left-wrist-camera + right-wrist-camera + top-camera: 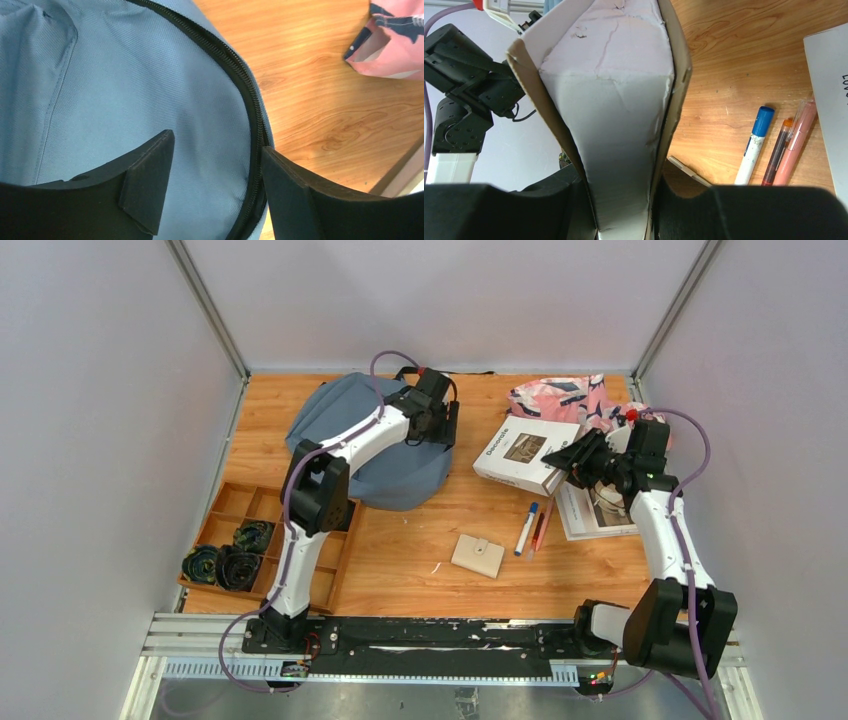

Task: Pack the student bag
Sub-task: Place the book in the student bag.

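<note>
Over the student bag (408, 482) the left gripper (215, 145) gapes; the right gripper (621, 206) clamps a view-blocking book (609, 100).

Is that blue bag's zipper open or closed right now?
Open where visible: in the left wrist view the zipper on the student bag runs as two unmeshed edges, a narrow dark gap between them. The rest is hidden.

A beige wallet (478, 556) lies near pens (533, 528); a wooden tray (225, 505) holds dark rolls (238, 568).
</note>
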`<state>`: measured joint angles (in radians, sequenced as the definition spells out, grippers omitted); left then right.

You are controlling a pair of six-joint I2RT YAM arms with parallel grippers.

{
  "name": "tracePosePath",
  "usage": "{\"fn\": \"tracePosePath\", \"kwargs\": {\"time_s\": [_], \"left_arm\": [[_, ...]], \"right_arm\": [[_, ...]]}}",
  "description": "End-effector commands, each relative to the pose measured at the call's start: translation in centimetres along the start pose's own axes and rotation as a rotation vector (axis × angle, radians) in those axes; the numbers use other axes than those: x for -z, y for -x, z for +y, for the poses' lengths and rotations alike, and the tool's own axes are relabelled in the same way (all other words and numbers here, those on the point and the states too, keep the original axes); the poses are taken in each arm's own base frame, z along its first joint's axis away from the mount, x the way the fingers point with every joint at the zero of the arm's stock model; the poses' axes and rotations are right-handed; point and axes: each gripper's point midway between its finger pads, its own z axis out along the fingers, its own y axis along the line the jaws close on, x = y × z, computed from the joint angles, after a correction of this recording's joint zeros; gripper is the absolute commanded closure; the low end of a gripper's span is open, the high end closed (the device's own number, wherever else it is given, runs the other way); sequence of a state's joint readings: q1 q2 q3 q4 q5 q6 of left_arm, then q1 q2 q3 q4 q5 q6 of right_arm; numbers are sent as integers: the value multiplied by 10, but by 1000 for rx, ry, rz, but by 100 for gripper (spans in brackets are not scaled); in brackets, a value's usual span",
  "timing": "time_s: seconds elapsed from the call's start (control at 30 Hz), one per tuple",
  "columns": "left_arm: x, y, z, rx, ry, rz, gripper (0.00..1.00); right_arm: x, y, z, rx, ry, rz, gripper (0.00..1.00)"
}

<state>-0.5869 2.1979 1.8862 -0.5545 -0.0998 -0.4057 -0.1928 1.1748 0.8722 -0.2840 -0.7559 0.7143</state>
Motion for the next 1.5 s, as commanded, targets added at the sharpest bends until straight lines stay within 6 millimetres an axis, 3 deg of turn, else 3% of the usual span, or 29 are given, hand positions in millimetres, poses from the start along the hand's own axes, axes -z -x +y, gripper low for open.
{"fn": "tracePosePath", "kwargs": {"time_s": [0.0,0.13,0.37,0.77,0.83,1.03,1.17,1.33,1.47], "left_arm": [[-4,3,-4,13,15,-6,31],[-10,-2,-6,18,5,15,36],[-11,-2,-3,20,25,16,54],[-1,10,7,-22,77,-6,99],[6,16,7,-28,78,-24,100],[36,36,3,-59,63,-59,100],[76,62,5,-92,48,-107,100],[112,79,17,-66,-49,-118,100],[134,90,20,10,-226,-108,100]], "right_arm": [[5,4,6,13,29,-18,91],[4,3,4,7,24,-14,91],[3,3,3,8,22,-13,91],[3,3,3,11,26,-10,91],[3,3,4,12,28,-10,91],[3,4,6,18,36,-10,90],[4,5,14,44,57,-8,89],[4,6,35,93,111,-5,89],[3,8,67,145,214,5,86]]}}
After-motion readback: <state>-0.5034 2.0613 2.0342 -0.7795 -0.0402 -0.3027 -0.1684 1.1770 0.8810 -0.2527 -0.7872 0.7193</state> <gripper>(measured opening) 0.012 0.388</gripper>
